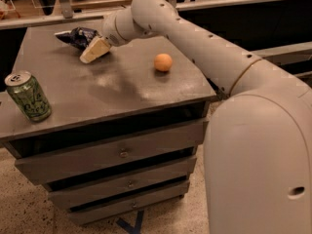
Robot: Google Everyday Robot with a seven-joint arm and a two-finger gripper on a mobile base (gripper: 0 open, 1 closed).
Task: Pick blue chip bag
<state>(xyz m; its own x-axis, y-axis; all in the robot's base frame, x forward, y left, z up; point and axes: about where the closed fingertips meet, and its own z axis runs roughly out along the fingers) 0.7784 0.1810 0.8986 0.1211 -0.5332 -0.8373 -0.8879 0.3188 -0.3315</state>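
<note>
The blue chip bag [78, 36] lies crumpled, dark navy with white markings, at the far left of the grey cabinet top [112, 89]. My gripper [90, 54] points down and left, its cream fingers just in front of and to the right of the bag, close to it and low over the surface. My white arm reaches in from the right across the back of the cabinet.
A green soda can [28, 96] stands at the front left edge. An orange ball [163, 62] sits at the right of the top, under my arm. The cabinet has several drawers [117, 152]. A dark shelf and rails run behind.
</note>
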